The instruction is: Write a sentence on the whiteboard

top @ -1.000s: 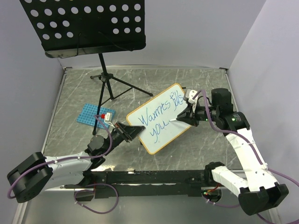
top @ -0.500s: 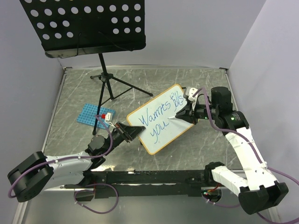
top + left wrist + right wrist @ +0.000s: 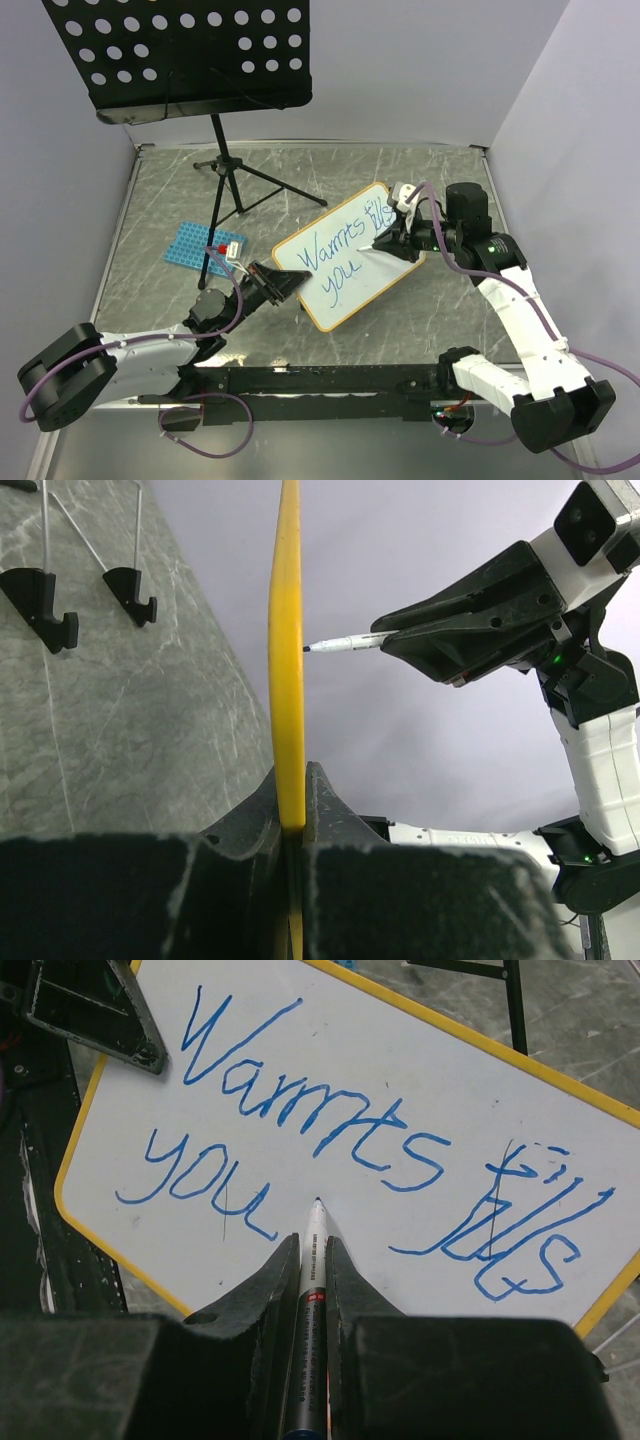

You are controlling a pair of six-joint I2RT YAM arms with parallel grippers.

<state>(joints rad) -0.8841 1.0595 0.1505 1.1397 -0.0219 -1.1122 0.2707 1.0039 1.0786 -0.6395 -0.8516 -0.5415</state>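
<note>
The whiteboard (image 3: 345,258) stands tilted at the table's middle, its yellow-orange frame seen edge-on in the left wrist view (image 3: 287,660). My left gripper (image 3: 283,284) is shut on its lower left edge. The sentence (image 3: 370,1150) in blue reads "Warmts fills" above "you". My right gripper (image 3: 393,245) is shut on a white marker (image 3: 316,1250), also visible in the left wrist view (image 3: 345,641). The marker's tip sits at the board just right of "you"; contact cannot be told.
A black perforated music stand (image 3: 180,60) on a tripod (image 3: 235,175) stands at the back left. A blue perforated rack (image 3: 203,246) lies left of the board. Grey walls enclose the table.
My right gripper has moved the marker a little left and up along the board, staying right of "you". The left gripper and the board have not moved.
</note>
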